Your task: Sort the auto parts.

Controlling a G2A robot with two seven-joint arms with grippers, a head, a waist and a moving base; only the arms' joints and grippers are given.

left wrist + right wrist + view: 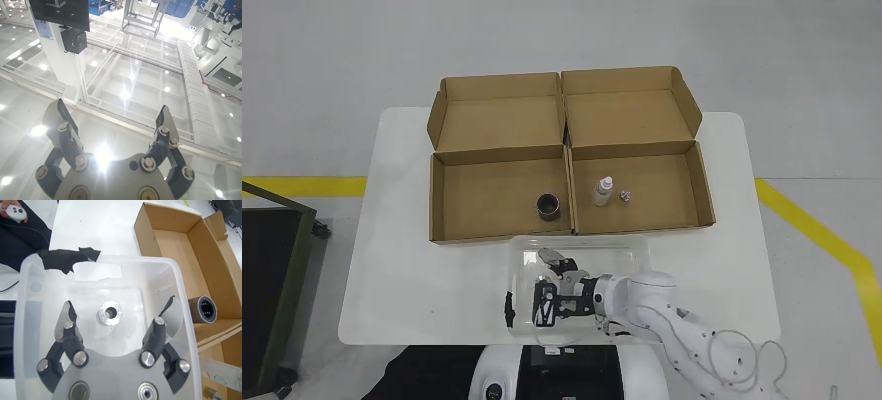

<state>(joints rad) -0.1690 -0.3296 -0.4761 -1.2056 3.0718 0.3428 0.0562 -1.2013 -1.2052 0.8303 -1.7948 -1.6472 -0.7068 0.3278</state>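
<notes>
Right wrist view: noted right tool (pixel 120 300) released, jaws wide, hanging above clear plastic bin (pixel 175 279), facing flat metal ring (pixel 102 313) on bin floor, not touching it. Beside bin, cardboard box (pixel 175 243) holding dark linear bearing (pixel 194 309). Left tool (pixel 112 104) likewise released, aimed at ceiling (pixel 151 75).

Top view: right arm (pixel 662 300) covers most of the clear bin's (pixel 587 239) inside, so contents there can't be made out. Small part (pixel 625 195) beside bottle (pixel 602 190) in right-hand box (pixel 702 190): too small to ID. Right wrist view: bottle cut off by pic edge; metal piece (pixel 209 393) next to it also cropped, type unclear. Bearing (pixel 205 309) has one end behind bin rim.
</notes>
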